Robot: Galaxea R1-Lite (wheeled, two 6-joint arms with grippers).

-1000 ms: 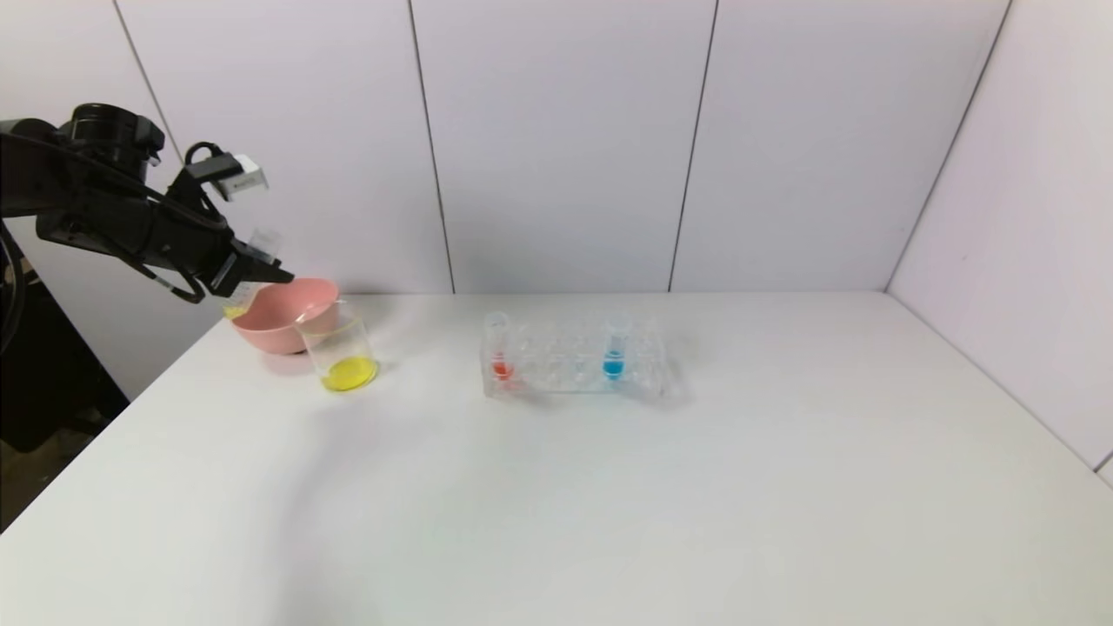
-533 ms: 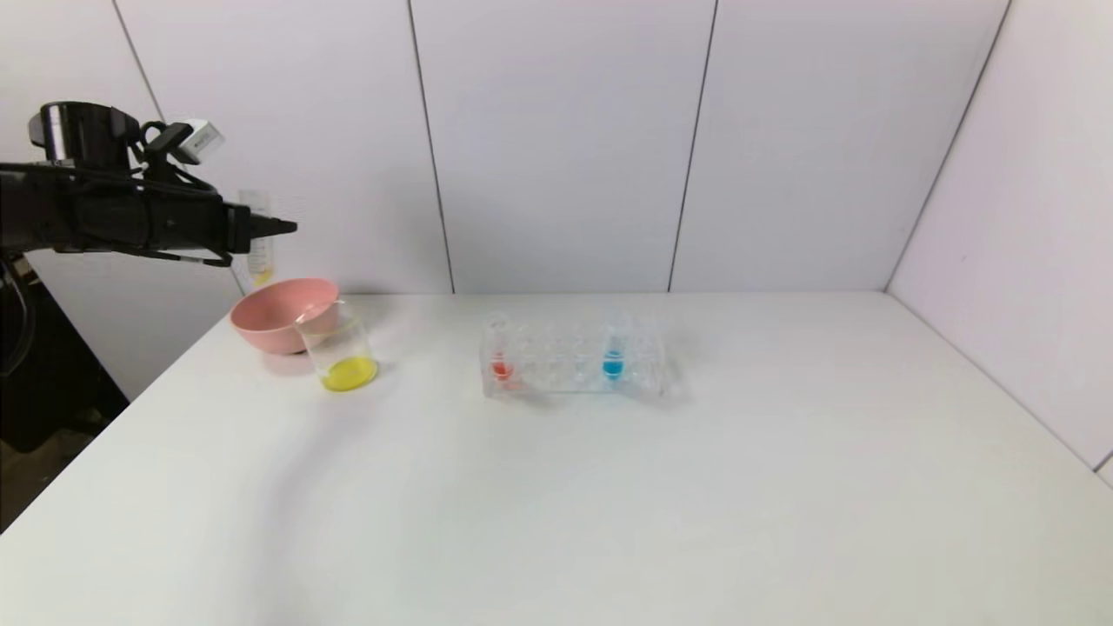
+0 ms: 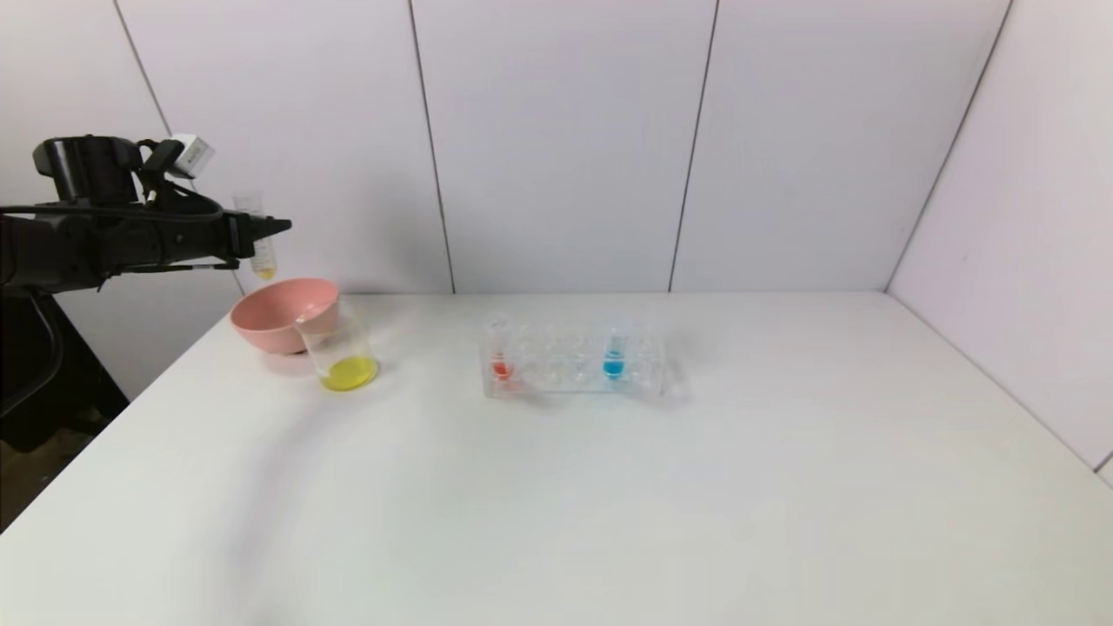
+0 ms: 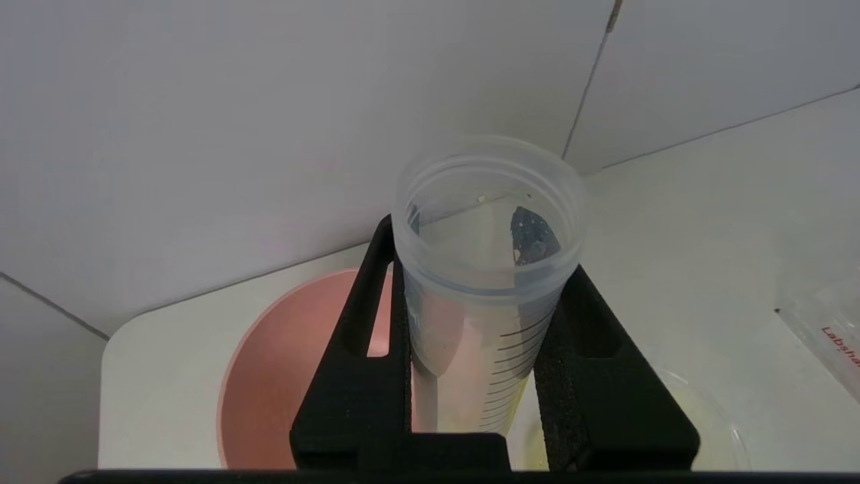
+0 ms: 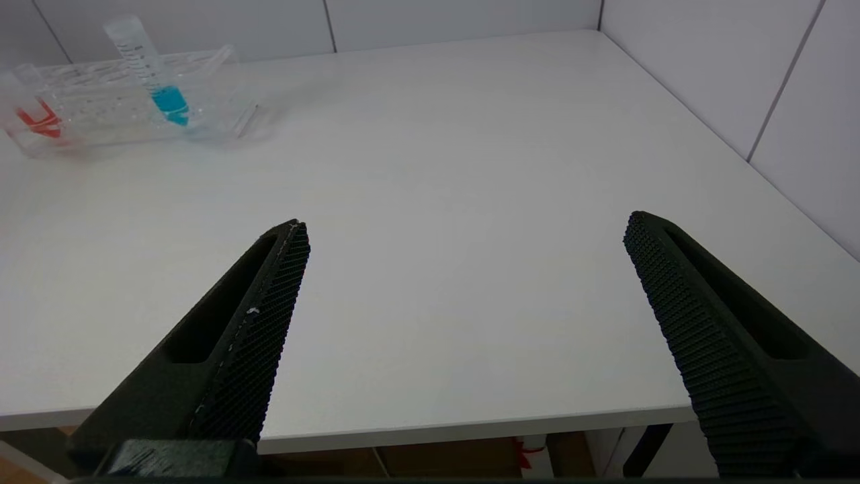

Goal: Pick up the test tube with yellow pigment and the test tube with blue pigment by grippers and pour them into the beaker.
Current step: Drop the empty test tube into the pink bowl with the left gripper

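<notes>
Two left gripper (image 4: 480,302) fingers (image 4: 356,349) clamp the yellow-pigment test tube (image 4: 480,269) upright between them.

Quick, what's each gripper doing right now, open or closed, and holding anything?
Left gripper: shut on the yellow test tube, above the pink bowl.
Right gripper: open, holding nothing, over the table.

The beaker (image 3: 344,355) stands just right of the bowl (image 3: 276,315), the rack (image 3: 574,365) well to its right.
</notes>
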